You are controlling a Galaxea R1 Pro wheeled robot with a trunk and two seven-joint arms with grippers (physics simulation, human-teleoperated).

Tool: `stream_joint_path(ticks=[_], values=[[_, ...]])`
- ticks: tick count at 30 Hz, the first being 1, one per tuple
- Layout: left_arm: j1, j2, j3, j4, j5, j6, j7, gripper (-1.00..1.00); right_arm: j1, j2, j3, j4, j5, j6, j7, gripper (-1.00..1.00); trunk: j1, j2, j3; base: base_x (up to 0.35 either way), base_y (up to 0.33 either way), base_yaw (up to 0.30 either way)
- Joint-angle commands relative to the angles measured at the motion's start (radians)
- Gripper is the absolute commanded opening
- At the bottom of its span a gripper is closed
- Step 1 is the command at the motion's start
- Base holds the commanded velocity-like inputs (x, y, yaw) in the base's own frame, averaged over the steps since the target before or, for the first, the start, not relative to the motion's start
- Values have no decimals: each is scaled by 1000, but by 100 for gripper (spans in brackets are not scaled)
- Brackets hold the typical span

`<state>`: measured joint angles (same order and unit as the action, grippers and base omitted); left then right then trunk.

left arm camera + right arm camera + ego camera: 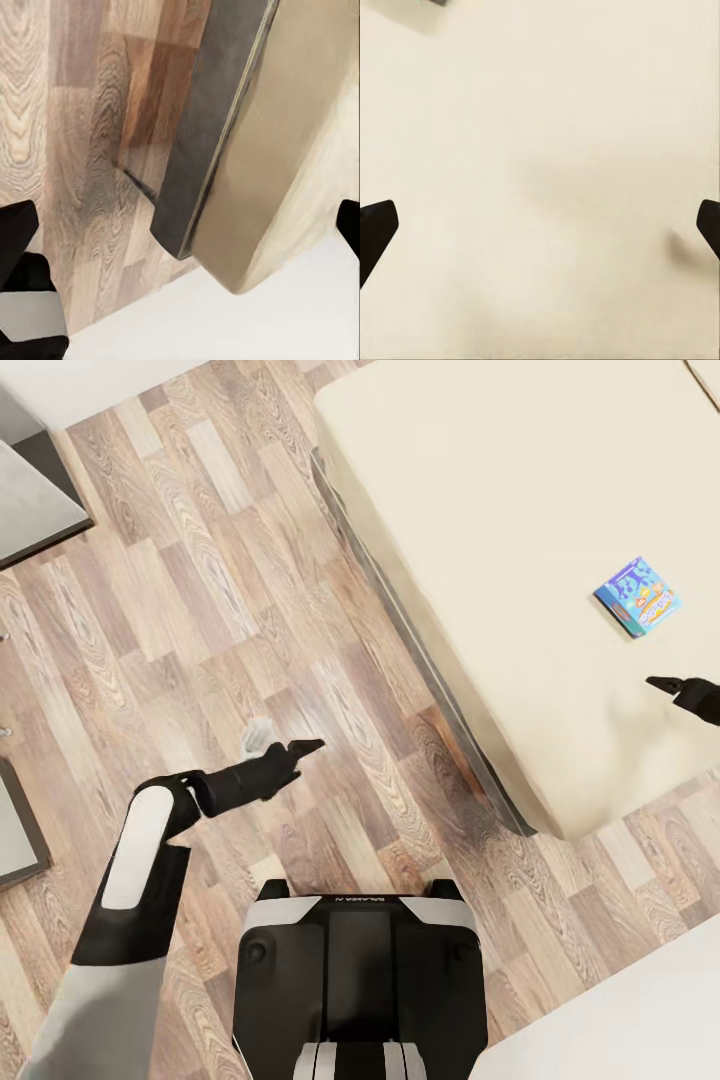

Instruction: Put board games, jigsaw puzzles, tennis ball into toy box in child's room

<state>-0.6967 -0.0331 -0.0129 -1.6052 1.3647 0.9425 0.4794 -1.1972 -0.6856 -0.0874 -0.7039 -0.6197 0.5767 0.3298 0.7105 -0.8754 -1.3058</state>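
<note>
A blue board game (636, 596) lies flat on the beige mattress of the bed (500, 510), toward its right side. My right gripper (668, 685) hovers over the mattress a little nearer to me than the box, apart from it. In the right wrist view its fingertips (375, 232) stand wide apart over bare mattress, so it is open and empty. My left gripper (300, 747) is held out over the wooden floor, left of the bed's corner. It is open too, its fingertips (15, 232) spread, facing the bed's dark grey frame (202, 150).
A dark grey-topped cabinet (30, 500) stands at the far left, and another piece of furniture (15, 830) shows at the left edge. A white surface (620, 1010) fills the near right corner. Wooden floor (200, 610) lies open between the cabinet and the bed.
</note>
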Motion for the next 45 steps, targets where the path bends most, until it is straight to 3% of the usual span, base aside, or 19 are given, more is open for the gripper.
stream_joint_path(ticks=[1,3,4,8,9,10,14,15,20,21,24,27,36,45], values=[[-39,0,3,-1,14,6,17,100,8,-2,-3,-18,-2,12,3,100,0,-1,-1,0,0,0],[-114,-4,6,-2,30,10,48,100,24,-5,-3,-51,-2,27,3,100,0,-1,-1,0,0,0],[-114,-4,6,-2,30,10,48,100,24,-5,-3,-51,-2,27,3,100,0,-1,-1,0,0,0],[-265,-28,5,-2,55,15,171,100,53,-8,-4,-117,-2,102,3,100,0,-1,-1,0,0,0],[-265,-28,5,-2,55,15,171,100,53,-8,-4,-117,-2,102,3,100,0,-1,-1,0,0,0],[-302,-38,4,-2,66,15,205,100,59,-9,-5,-137,-1,123,3,100,0,-1,-1,0,0,0],[-451,-71,-2,-2,146,14,335,100,87,-12,-6,-216,-1,183,2,100,0,-1,0,0,0,-22],[-451,-71,-2,-2,146,14,335,100,87,-12,-6,-216,-1,183,2,100,0,-1,0,0,0,-58],[-606,-88,-36,0,265,3,460,100,115,-14,-37,-275,0,215,1,100,0,-1,2,0,0,-153],[-606,-88,-36,0,265,3,460,100,115,-14,-37,-275,0,215,1,100,0,-1,2,0,0,-201],[-655,-92,-49,2,317,-2,504,100,122,-14,-79,-291,-1,230,0,100,0,-1,3,0,0,-228],[-678,-94,-59,2,345,-4,526,100,126,-14,-107,-300,0,265,-1,100,0,-1,5,0,0,-252],[-692,-95,-82,3,371,-6,546,100,129,-15,-133,-316,2,321,-2,100,0,-1,9,0,22,-268],[-694,-96,-89,4,378,-8,551,100,129,-15,-148,-320,3,334,-3,100,0,-1,13,0,234,-276]])
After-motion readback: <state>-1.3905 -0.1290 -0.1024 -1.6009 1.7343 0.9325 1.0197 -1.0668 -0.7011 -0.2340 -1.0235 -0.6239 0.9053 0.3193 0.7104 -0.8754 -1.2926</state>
